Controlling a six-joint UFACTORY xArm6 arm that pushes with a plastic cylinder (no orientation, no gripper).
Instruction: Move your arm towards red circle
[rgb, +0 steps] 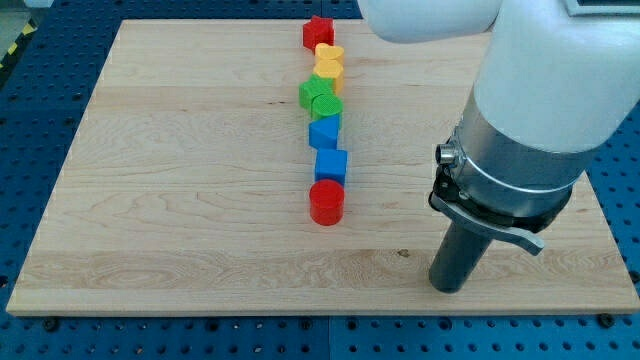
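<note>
My tip (449, 287), a bare rod without fingers, should slide straight left-and-up toward the red circle (326, 202), stopping just beside it

My pale wooden worktop (200, 200) shows a fine lengthwise grain with a smooth, faintly satin finish. Around its edges lies a blue perforated metal base (40, 60), matt. The red round plastic-looking block (326, 203) near the worktop's middle looks smooth and slightly glossy, as does the blue square block (331, 164) touching it. My arm's white casing (560, 80) is glossy plastic; below it a grey brushed-metal collar (510, 175), then the dark matt rod ending at my tip (446, 289).
</note>
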